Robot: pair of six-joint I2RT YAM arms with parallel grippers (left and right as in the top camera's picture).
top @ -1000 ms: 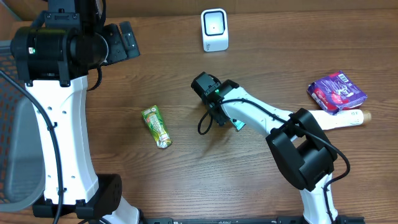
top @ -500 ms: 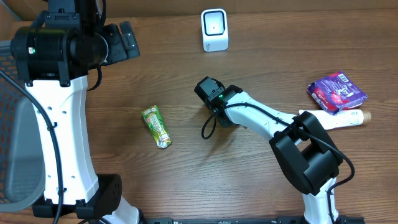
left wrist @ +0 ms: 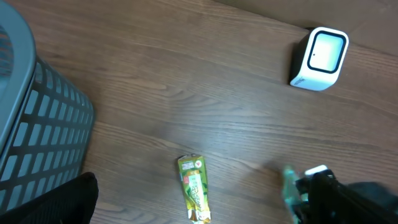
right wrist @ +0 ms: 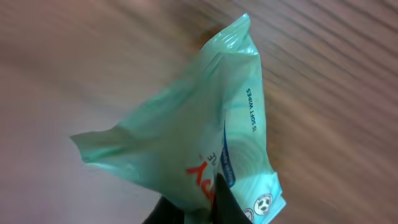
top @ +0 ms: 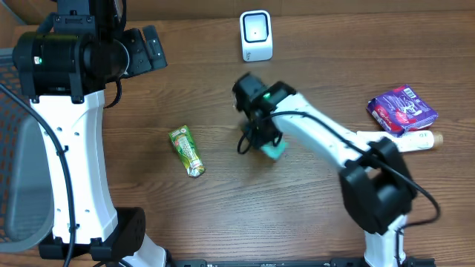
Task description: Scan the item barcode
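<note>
At the middle of the worktop (top: 148, 193), the right pincer (top: 265, 139) is clamped on a green wipes pack (top: 274, 150), holding it above the wood. A second ago its jaws stood wider and the pack lay further right; the arm has since moved slightly away from the white scanner (top: 256, 35). The left pincer (top: 151, 48) hangs spread and empty at the far left. A green sachet (top: 187, 150) lies well apart to the left. A purple packet (top: 401, 109) touches a white bottle (top: 415, 140) at the right. The inside of the grey basket (left wrist: 37, 130) cannot be seen.
</note>
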